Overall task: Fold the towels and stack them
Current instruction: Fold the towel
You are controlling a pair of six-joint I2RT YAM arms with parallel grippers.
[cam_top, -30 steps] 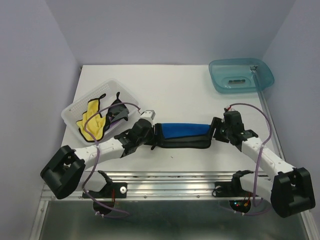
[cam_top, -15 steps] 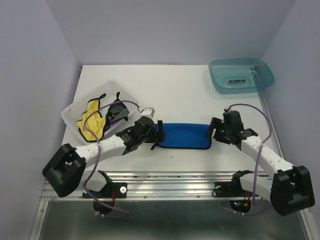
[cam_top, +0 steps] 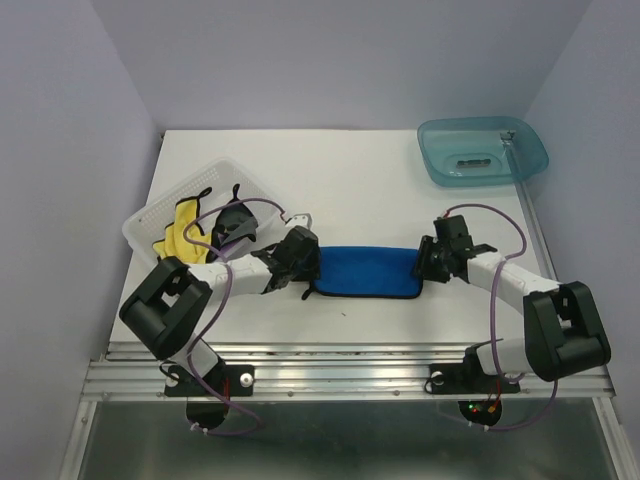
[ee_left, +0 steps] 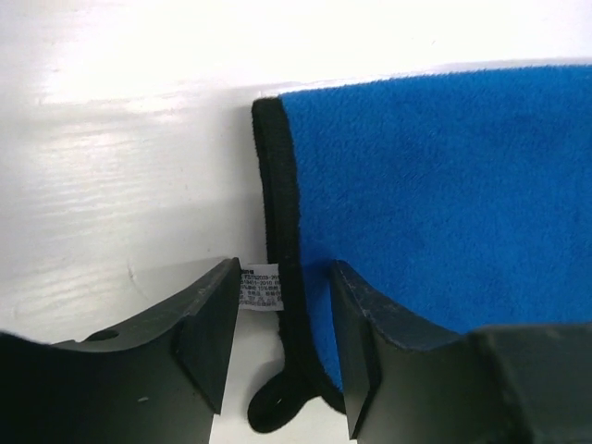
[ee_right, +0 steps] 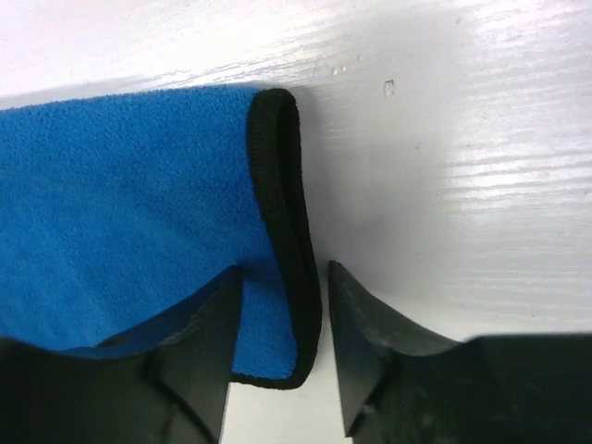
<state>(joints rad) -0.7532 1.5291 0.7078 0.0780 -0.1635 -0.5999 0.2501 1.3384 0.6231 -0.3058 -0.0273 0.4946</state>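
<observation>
White tabletop bears one blue towel apparently half-folded, left gripper and right gripper both about half open and closing; towels in the ten-o'clock basket await.

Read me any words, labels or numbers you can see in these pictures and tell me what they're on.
White care tag on the black hem of the blue towel, left wrist view: printed lines, too small and blurred to read.
No other text shows in any view.
</observation>
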